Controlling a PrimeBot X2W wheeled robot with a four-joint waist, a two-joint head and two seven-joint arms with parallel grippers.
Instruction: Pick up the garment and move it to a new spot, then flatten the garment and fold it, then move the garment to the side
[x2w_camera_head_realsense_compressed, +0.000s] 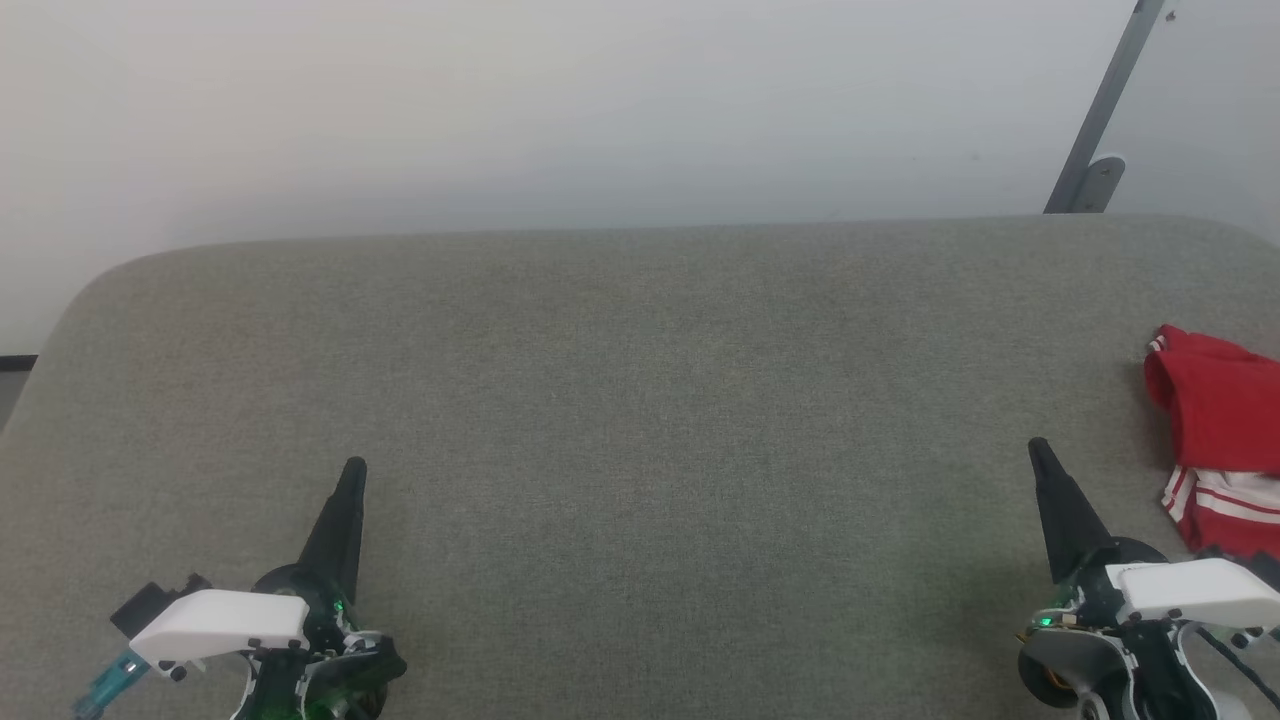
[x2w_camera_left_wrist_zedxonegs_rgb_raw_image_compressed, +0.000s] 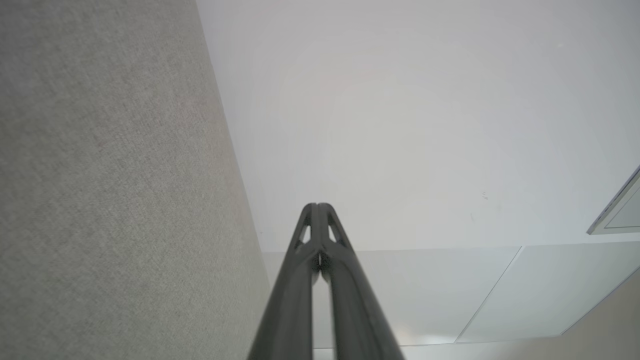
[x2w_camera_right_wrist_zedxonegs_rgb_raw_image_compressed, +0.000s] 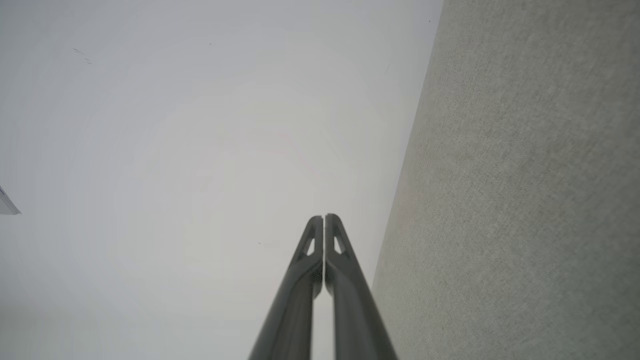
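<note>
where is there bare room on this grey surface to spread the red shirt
Free: the whole middle of the grey surface, between the left gripper and right gripper, back to its far edge by the wall. Crowded: the right edge, where the garment lies bunched close to the right gripper.

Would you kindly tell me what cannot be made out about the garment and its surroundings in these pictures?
Garment, head view: cut by the right edge, so its full shape and any print are unknown.
Its lower corner, head view: hidden behind the right gripper's wrist.
Grey bracket, head view: top cut by the upper edge.
</note>
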